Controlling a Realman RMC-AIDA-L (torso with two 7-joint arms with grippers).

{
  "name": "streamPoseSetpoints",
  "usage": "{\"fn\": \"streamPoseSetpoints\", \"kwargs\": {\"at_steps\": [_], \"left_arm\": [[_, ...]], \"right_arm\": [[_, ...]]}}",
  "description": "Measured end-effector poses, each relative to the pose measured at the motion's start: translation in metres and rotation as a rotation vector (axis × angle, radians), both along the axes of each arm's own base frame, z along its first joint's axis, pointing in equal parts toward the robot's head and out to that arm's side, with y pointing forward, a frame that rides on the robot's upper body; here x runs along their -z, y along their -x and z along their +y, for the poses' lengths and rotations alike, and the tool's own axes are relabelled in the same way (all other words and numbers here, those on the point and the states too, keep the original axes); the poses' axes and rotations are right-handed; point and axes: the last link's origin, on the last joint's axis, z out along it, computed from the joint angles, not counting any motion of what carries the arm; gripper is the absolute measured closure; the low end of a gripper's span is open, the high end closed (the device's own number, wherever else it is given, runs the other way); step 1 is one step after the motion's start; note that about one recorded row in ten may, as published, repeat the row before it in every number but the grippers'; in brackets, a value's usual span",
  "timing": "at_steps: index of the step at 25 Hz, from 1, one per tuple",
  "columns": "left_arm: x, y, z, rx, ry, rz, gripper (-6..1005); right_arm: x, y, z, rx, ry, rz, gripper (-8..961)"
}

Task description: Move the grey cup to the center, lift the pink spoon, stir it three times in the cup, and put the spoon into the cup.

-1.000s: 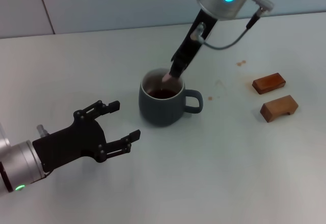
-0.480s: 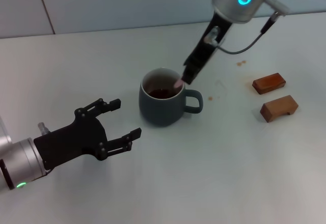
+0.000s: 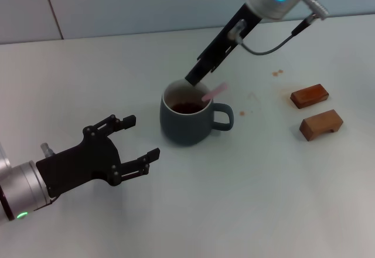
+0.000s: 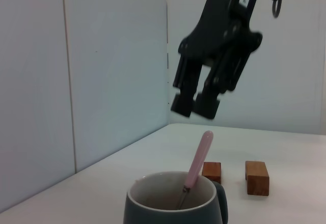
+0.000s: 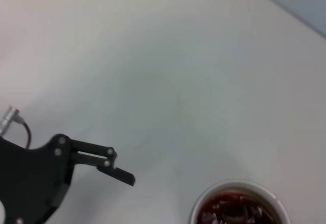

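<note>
Jaws: both grippers' parted, empty | slim pink spoon (image 3: 214, 91) leaning in rounded grey cup (image 3: 186, 120)

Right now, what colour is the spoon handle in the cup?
Light pink; the pink spoon shows best in the left wrist view.

The right end effector (image 3: 193, 80) now hangs clear above the cup (image 3: 186, 120), the released spoon (image 3: 214, 92) leaning on its rim.

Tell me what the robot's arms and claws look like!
Both arms are shiny silver tubes. The right one has a glowing blue ring and a grey cable looping off it; the left has a tiny green light. The left gripper is black, with jointed fingers. The right gripper is black, long and slim.
</note>
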Motion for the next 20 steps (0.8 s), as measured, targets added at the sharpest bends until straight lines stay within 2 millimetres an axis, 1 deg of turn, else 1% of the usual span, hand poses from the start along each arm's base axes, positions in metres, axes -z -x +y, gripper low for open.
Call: {"fn": "streamPoseSetpoints", "kwargs": {"at_steps": [1, 2, 3, 4, 6, 7, 8, 11, 12, 13, 15, 16, 18, 20], "left_arm": [[0.000, 0.000, 0.000, -0.001, 0.000, 0.000, 147], [0.000, 0.000, 0.000, -0.001, -0.001, 0.000, 147], [0.000, 0.000, 0.000, -0.001, -0.001, 0.000, 147], [0.000, 0.000, 0.000, 0.000, -0.001, -0.001, 147], [0.000, 0.000, 0.000, 0.000, -0.001, -0.001, 147], [0.000, 0.000, 0.000, 0.000, -0.001, -0.001, 147], [-0.002, 0.001, 0.000, -0.002, -0.003, -0.005, 147], [-0.002, 0.002, -0.001, -0.006, -0.005, -0.006, 147], [-0.002, 0.002, -0.002, -0.009, -0.006, -0.006, 147], [-0.002, 0.002, -0.002, -0.009, -0.006, -0.006, 147], [-0.003, 0.003, -0.002, -0.013, -0.006, -0.006, 147], [-0.003, 0.003, -0.002, -0.014, -0.005, -0.007, 147], [-0.003, 0.003, -0.002, -0.014, -0.005, -0.007, 147], [-0.002, 0.002, -0.001, -0.009, 0.000, -0.005, 147]], "right_arm": [[-0.004, -0.002, -0.002, -0.006, -0.007, 0.018, 707], [-0.013, -0.008, -0.008, -0.030, -0.028, 0.061, 676], [-0.013, -0.008, -0.008, -0.030, -0.028, 0.061, 630], [-0.019, -0.013, -0.012, -0.047, -0.043, 0.088, 584], [-0.032, -0.023, -0.025, -0.107, -0.076, 0.162, 493], [-0.042, -0.035, -0.040, -0.168, -0.103, 0.249, 447], [-0.042, -0.035, -0.040, -0.168, -0.103, 0.249, 402], [-0.056, -0.068, -0.070, -0.279, -0.155, 0.407, 265], [-0.062, -0.095, -0.089, -0.324, -0.204, 0.497, 220], [-0.062, -0.095, -0.089, -0.324, -0.204, 0.497, 214], [-0.065, -0.124, -0.107, -0.326, -0.250, 0.560, 201], [-0.064, -0.138, -0.113, -0.306, -0.264, 0.569, 195], [-0.060, -0.167, -0.121, -0.252, -0.291, 0.579, 181], [-0.055, -0.187, -0.125, -0.216, -0.310, 0.588, 167]]}}
